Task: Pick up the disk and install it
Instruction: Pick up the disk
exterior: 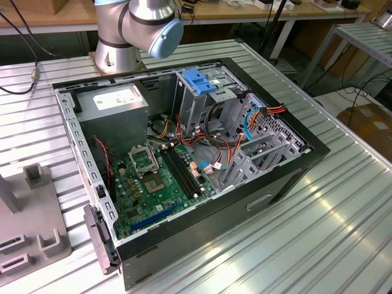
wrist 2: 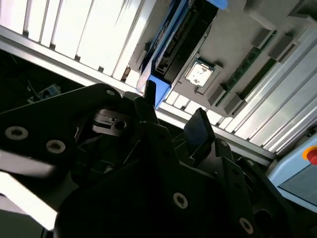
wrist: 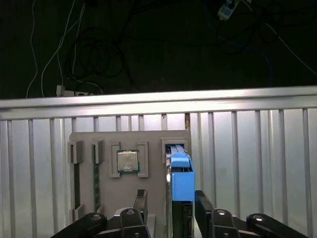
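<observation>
The disk [wrist: 182, 181] stands on edge in a slot of a grey fixture plate [wrist: 104, 148], with its blue carrier rail uppermost and the dark metal body below. A processor chip [wrist: 128, 161] lies in a pocket just beside that slot. In the exterior view the plate [exterior: 37, 214] sits on the slatted worktop [exterior: 343, 233] at about 8 o'clock from the open computer case [exterior: 294, 165]. Inside the case, the drive cage [exterior: 196, 101] with its blue latch [exterior: 199, 79] stands at about 1 o'clock from the motherboard.

I judge the disk to be rigid and fairly heavy for its size. Its flat metal faces look smooth enough to slip, and it is a part that would not take a knock well. The plastic rail looks springier than the body. The safest hold seems to be across the 2 broad faces, just under the rail, clear of the end tabs.

The jaws are open, wider than the disk is thick. The 2 fingers [wrist: 202, 204] sit with 1 on each side of it, and the second wrist view shows the same straddle around the disk [wrist 2: 181, 34]. One finger is just beside the rail; I cannot tell whether it touches. Nothing is clamped, and the disk has not yet been lifted from its slot.
</observation>
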You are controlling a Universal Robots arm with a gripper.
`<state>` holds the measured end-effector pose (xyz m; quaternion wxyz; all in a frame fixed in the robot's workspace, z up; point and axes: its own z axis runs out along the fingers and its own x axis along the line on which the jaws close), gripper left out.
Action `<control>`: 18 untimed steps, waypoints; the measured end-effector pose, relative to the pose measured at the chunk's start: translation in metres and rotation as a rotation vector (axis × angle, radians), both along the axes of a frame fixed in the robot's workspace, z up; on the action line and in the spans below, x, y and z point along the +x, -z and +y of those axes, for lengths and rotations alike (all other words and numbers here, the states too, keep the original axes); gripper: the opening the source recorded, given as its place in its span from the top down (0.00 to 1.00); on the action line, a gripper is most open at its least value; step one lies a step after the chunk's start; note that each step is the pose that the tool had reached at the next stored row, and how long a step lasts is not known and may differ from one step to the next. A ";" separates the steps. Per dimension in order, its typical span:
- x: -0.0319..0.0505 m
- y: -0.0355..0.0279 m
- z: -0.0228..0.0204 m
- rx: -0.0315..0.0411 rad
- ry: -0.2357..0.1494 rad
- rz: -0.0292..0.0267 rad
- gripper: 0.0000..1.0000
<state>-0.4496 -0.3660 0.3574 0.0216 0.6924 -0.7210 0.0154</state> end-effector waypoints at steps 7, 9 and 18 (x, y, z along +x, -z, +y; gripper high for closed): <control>-0.0002 0.0095 0.0012 -0.0022 -0.012 -0.0131 0.45; -0.0004 0.0114 0.0011 -0.0022 -0.013 -0.0157 0.45; -0.0057 0.0145 0.0011 -0.0023 -0.018 -0.0328 0.45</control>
